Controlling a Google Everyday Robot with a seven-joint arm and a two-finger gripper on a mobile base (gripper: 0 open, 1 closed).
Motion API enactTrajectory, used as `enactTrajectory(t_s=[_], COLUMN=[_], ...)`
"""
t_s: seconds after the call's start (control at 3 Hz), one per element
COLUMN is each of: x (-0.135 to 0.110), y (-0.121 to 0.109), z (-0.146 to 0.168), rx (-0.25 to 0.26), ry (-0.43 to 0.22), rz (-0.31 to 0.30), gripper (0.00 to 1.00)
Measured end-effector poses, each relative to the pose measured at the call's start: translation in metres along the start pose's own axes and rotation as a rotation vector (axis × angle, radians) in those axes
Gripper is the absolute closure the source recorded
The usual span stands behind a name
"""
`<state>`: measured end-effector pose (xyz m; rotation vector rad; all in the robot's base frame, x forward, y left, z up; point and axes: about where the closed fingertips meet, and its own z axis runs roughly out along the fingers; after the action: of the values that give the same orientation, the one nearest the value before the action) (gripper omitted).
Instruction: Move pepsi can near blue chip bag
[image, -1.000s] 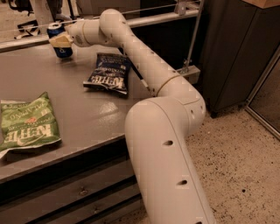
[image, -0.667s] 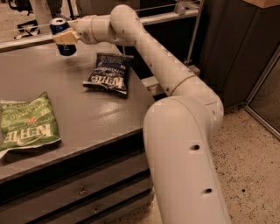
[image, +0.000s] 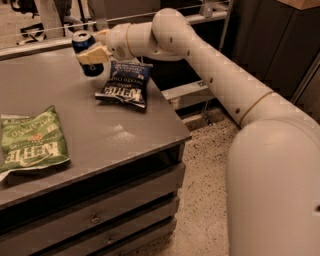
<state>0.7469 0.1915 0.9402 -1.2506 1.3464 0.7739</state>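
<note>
The pepsi can (image: 81, 41) is dark blue with a silver top and is held upright at the far side of the grey table (image: 115, 132). My gripper (image: 93, 49) is shut on the can, with one cream finger (image: 93, 55) across its front. The can is held just left of the far end of the blue chip bag (image: 122, 84). That bag is dark navy with white lettering and lies flat near the table's right edge. I cannot tell whether the can's base touches the table.
A larger green chip bag (image: 30, 141) lies at the table's near left. The table has drawers (image: 95, 217) below its front edge. My white arm (image: 220, 75) reaches in from the right over speckled floor (image: 207, 190). Dark cabinets (image: 270, 40) stand at the back right.
My gripper has carried the pepsi can to the right, from the far left part of the table to just beside the blue chip bag. The bags have not moved.
</note>
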Motion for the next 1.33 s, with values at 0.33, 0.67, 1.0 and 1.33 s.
enactTrajectory(t_s=[0.33, 0.67, 1.0, 1.33], x=[0.015, 0.026, 0.033, 0.038], y=[0.026, 0.05, 0.065, 0.073], z=[-0.02, -0.027, -0.029, -0.029], rx=[-0.022, -0.047, -0.062, -0.075], ry=[0.028, 0.033, 0.026, 0.033], rz=[-0.014, -0.012, -0.003, -0.008], gripper=[1.0, 1.0, 1.0, 0.82])
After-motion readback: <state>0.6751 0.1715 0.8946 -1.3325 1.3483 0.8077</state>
